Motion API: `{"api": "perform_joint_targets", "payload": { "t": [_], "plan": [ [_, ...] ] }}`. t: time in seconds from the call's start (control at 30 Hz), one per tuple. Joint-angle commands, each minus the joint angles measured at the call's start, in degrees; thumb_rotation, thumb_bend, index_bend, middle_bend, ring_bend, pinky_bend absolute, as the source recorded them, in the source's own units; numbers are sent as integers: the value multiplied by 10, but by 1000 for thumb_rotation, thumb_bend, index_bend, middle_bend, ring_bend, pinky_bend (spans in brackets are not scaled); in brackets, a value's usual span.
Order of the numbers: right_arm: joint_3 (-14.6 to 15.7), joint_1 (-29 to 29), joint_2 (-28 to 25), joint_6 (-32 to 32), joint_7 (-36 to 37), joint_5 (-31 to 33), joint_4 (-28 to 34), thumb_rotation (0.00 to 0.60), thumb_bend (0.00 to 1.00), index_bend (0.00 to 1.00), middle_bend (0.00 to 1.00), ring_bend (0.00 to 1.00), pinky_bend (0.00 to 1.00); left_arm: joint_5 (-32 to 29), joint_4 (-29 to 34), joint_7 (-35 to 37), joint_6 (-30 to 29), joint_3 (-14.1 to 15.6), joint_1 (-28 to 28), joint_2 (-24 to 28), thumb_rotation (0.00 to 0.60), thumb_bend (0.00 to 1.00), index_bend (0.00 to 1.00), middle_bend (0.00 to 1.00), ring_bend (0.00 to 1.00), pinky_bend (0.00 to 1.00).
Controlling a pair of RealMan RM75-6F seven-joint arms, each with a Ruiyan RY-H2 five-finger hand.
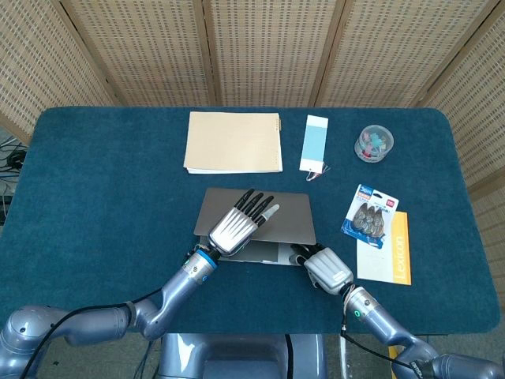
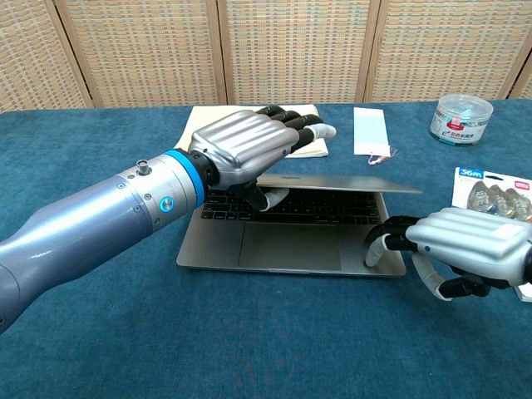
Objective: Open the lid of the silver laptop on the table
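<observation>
The silver laptop (image 1: pixel 290 219) lies at the table's middle, its lid (image 2: pixel 353 184) raised a little above the keyboard. My left hand (image 1: pixel 237 225) pinches the lid's front left edge, fingers (image 2: pixel 301 126) spread over the top and the thumb underneath. My right hand (image 1: pixel 325 268) is at the base's front right corner, and its fingertips (image 2: pixel 376 248) press on the palm rest (image 2: pixel 291 247). The right hand holds nothing.
A beige folder (image 1: pixel 233 142), a blue-and-white paper strip (image 1: pixel 315 142) and a clear tub of clips (image 1: pixel 373 144) lie along the back. A blister pack (image 1: pixel 367 212) and an orange booklet (image 1: pixel 392 249) lie to the right of the laptop, close to my right hand.
</observation>
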State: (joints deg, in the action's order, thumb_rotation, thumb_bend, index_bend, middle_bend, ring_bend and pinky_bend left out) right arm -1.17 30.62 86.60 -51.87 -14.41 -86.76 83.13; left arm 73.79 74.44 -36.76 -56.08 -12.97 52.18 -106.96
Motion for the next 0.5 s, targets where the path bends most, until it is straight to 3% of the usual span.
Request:
{"api": "perform_joint_targets", "payload": {
  "t": [0.03,0.5],
  "plan": [
    [-8,3,5,17,-43,43,14,600,1000,247,134,102,246,-2,3,7,-1,-3,1,4,600,509,0,0,0,0],
    [-3,18,-20,44,-49,77,60,600,1000,247,134,102,246,-8,-2,7,-1,-17,14,33,600,514,0,0,0,0]
  ]
}}
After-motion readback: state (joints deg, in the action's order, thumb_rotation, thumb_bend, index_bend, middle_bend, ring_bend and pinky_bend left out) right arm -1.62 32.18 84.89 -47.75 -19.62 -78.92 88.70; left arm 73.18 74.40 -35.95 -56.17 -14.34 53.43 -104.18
